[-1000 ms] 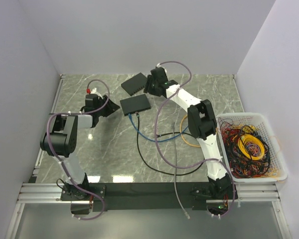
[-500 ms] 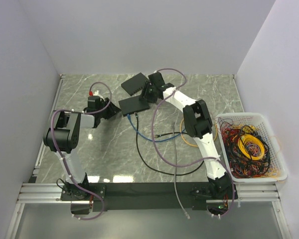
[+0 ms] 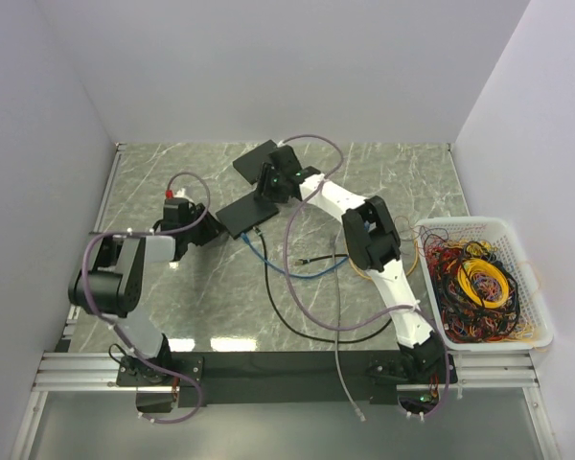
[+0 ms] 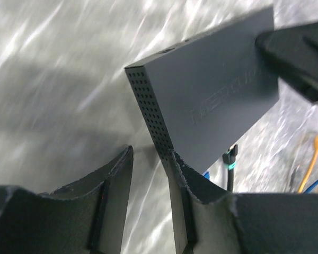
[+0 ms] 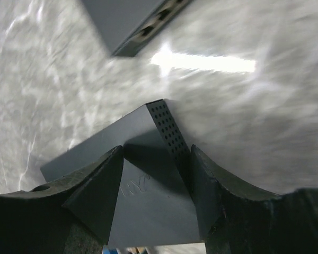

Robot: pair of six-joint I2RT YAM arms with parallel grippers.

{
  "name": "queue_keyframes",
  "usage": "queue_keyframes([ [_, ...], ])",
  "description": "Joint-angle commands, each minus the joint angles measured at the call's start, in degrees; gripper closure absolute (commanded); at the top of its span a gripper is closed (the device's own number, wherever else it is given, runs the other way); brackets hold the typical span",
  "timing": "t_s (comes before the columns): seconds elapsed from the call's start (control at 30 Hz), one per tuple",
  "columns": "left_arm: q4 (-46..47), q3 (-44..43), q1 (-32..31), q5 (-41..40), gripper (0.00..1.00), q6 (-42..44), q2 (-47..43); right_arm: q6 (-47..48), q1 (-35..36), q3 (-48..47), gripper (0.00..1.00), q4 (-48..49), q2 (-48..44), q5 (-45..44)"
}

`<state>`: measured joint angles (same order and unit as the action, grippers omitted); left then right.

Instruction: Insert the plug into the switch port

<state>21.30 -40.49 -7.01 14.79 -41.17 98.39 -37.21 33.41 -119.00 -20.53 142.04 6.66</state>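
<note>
The work is at the stage of setting the switch in place; two cables are already plugged into it. The small oblong dark-grey switch box (image 3: 240,218) lies flat on the marbled grey table (image 3: 172,172), left of centre in the top view, below a second flat dark box (image 3: 259,158). Its ports show in neither wrist view, so the switch port cannot be located.

The right arm reaches far across to the upper middle of the frame. The right gripper (image 5: 156,151) points down with its jaws apart astride one corner of the switch box, one finger along the perforated side. Whether they pinch it is unclear.

The left arm is folded at the left of the frame. The left gripper (image 4: 151,153) sits low, aimed at the opposite perforated corner, with its jaws slightly parted and nothing between them.

The thin orange-yellow cable (image 3: 356,271) lies right of centre beside the right forearm, well apart from the box, and the plug is too small to pick out.

The next move probably calls for steadying the box with its port face reachable, then freeing one gripper to fetch the plug.
</note>
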Motion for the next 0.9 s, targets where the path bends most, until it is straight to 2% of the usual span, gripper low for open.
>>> queue_keyframes([
  [0.0, -0.6, 1.3, -2.0, 1.7, 0.60, -0.1, -7.0, -2.4, 7.9, 0.4, 0.40, 3.0, 0.2, 8.6],
  [0.27, -8.5, 5.5, -2.0, -2.0, 0.60, 2.0, -15.5, -2.9, 12.6, 7.3, 0.43, 6.7, -3.8, 8.2],
  [0.43, -17.3, 3.8, -2.0, -10.2, 0.59, 5.1, -22.6, -2.3, 11.9, 26.2, 0.41, 17.6, -16.2, -0.1],
  [0.6, -15.9, 4.3, -2.0, -12.1, 0.58, 4.3, -26.0, 4.3, 11.6, 28.9, 0.40, 14.7, -25.1, -5.7],
  [0.87, -14.2, 3.7, -1.9, -12.9, 0.53, 4.1, -25.8, 8.9, 10.7, 41.2, 0.39, 10.5, -38.7, -18.7],
])
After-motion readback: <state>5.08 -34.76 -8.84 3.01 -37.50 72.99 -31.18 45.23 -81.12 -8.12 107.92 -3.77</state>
